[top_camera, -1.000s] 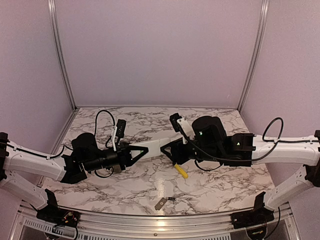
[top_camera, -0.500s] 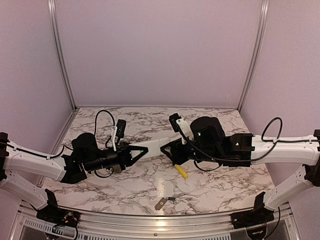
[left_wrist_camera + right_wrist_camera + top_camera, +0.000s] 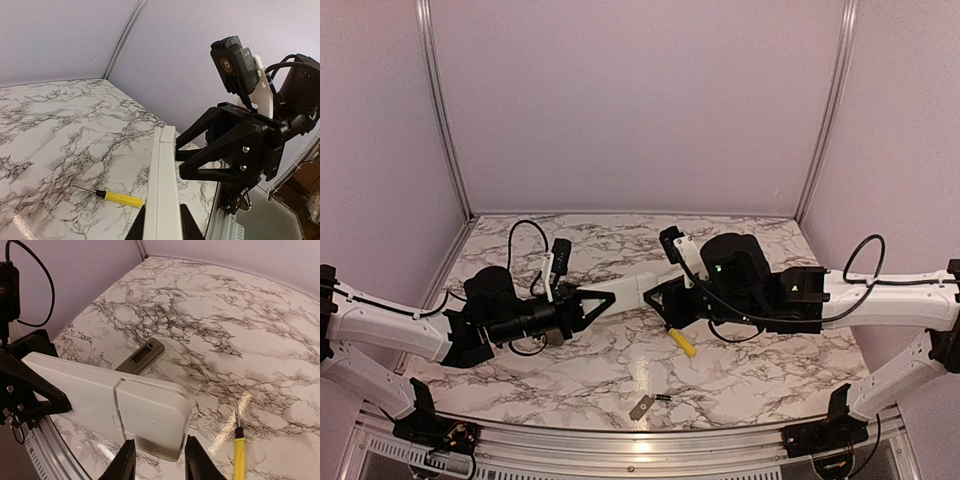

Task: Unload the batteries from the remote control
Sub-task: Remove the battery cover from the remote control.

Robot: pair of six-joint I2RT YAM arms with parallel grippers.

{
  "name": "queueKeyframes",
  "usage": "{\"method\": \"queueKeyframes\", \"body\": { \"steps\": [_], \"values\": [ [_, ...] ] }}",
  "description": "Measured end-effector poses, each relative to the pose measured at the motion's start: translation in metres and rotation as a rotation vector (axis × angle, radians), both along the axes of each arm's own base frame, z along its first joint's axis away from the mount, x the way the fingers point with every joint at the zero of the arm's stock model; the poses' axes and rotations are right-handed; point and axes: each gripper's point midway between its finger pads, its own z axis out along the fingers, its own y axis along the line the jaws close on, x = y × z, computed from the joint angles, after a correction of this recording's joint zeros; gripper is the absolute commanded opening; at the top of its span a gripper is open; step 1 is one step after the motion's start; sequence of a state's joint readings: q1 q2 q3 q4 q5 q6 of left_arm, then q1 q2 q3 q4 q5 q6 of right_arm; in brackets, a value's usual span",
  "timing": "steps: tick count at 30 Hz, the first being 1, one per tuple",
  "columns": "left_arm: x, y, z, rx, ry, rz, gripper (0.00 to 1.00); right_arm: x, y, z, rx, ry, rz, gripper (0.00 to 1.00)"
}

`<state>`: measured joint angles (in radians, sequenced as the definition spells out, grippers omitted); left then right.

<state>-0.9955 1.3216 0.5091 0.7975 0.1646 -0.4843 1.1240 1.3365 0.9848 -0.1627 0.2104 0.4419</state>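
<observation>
While L tool (image 3: 592, 303) holds remote (image 3: 625, 291), R tool (image 3: 656, 296) has closed a little, pinching its free end.

Marble-look table (image 3: 570, 375), plain lilac walls (image 3: 640, 100) round it. Yellow-handled screwdriver (image 3: 681, 342) lies flat just off centre toward 5 o'clock (handle end pointing 4-ish). Small grey cover plate (image 3: 641, 407) sits at 6 o'clock by the front rail (image 3: 620, 440), apart from the screwdriver.
</observation>
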Motion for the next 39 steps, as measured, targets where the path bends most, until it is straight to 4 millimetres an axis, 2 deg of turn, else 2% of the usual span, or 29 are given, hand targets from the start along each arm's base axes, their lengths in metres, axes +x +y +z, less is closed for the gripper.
{"method": "queueKeyframes", "body": {
  "steps": [8,10,14,16,19,30,34,39],
  "values": [
    [0.003,0.001,-0.001,0.003,-0.001,0.018,0.00,0.002,-0.004,0.001,-0.008,-0.004,-0.019,0.25],
    [0.003,0.001,-0.001,0.003,-0.001,0.018,0.00,0.002,-0.004,0.001,-0.006,-0.004,-0.019,0.33],
    [0.003,0.001,-0.001,0.003,-0.001,0.018,0.00,0.000,-0.003,0.002,-0.004,-0.009,-0.004,0.63],
    [0.003,0.001,-0.001,0.003,-0.001,0.018,0.00,0.000,-0.002,0.004,0.002,-0.012,0.002,0.69],
    [0.003,0.001,0.000,0.002,-0.001,0.018,0.00,0.000,-0.001,0.007,0.011,-0.017,0.004,0.73],
    [-0.006,-0.002,0.001,-0.002,0.001,-0.036,0.00,0.004,-0.003,0.009,0.001,-0.045,-0.009,0.67],
    [-0.007,-0.003,0.002,-0.006,0.001,-0.048,0.00,0.006,-0.002,0.006,-0.007,-0.051,-0.014,0.57],
    [-0.007,-0.002,0.003,-0.009,0.001,-0.047,0.00,0.006,-0.001,0.007,-0.001,-0.053,-0.007,0.40]
  ]
}}
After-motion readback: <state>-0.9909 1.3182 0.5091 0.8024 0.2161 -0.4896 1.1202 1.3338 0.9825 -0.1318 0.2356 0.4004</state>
